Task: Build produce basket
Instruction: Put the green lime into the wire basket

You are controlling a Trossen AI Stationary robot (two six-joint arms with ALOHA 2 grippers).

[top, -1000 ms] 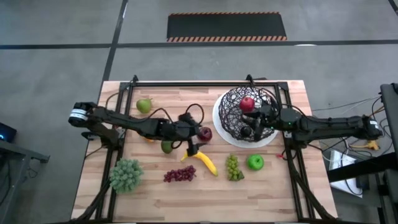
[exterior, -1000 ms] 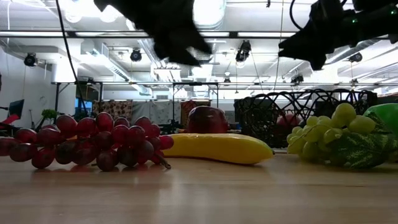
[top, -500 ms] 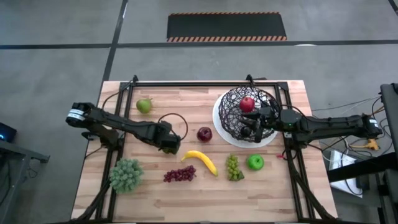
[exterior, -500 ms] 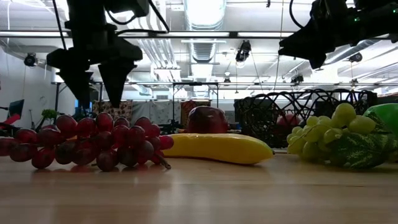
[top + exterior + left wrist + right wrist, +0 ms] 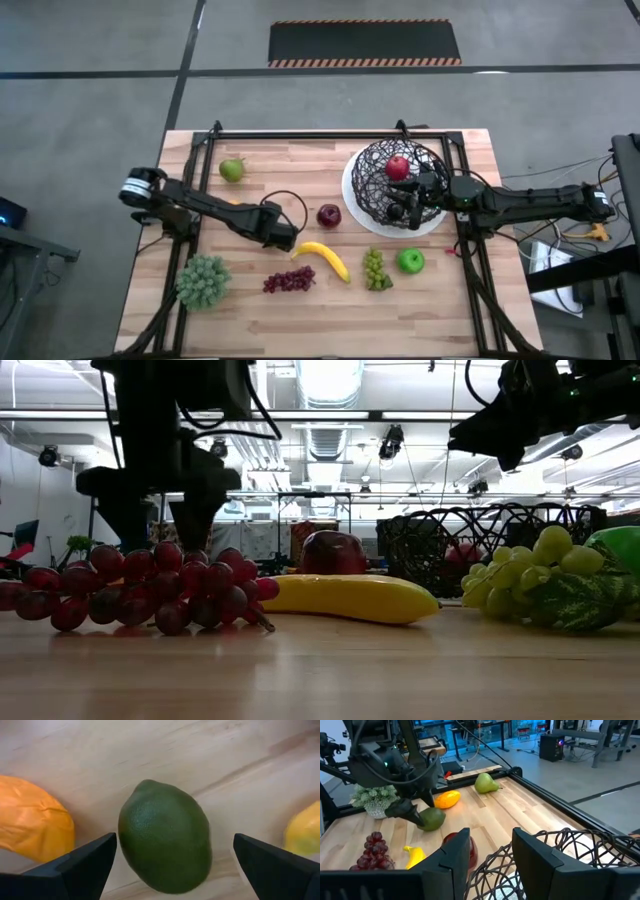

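Left tool point(image 5: 170, 865) spread wide, down at the tabletop point(image 5: 300, 300) straddling the avocado point(image 5: 165, 837); fingers point(image 5: 75, 867) either side, not touching yet; avocado lies on its side left of centre, orange fruit point(image 5: 32, 827) just beside it, banana point(image 5: 322, 258) tip near the other finger

Right tool point(image 5: 487, 855) hangs over the basket point(image 5: 385, 190) rim, fingers partly apart, nothing visibly pinched; basket at right rear holds a red apple point(image 5: 398, 167) and a dark item I can't identify

Step in hand, by my read: pick the avocado for the basket; to do it well:
- centre the fingers across the short axis of the avocado, it's rounded and looks smooth so an off-centre squeeze will likely squirt it out
- go low enough to grip at or below the widest part
- watch the finger on the orange side, clearance looks tight; don't trap the orange fruit
- close slowly, lift straight up before swinging right

Still loose on the tabletop: pear point(image 5: 232, 169), red apple point(image 5: 328, 215), purple grapes point(image 5: 288, 281), green grapes point(image 5: 374, 268), green apple point(image 5: 410, 261); leafy bunch point(image 5: 203, 281) stays put
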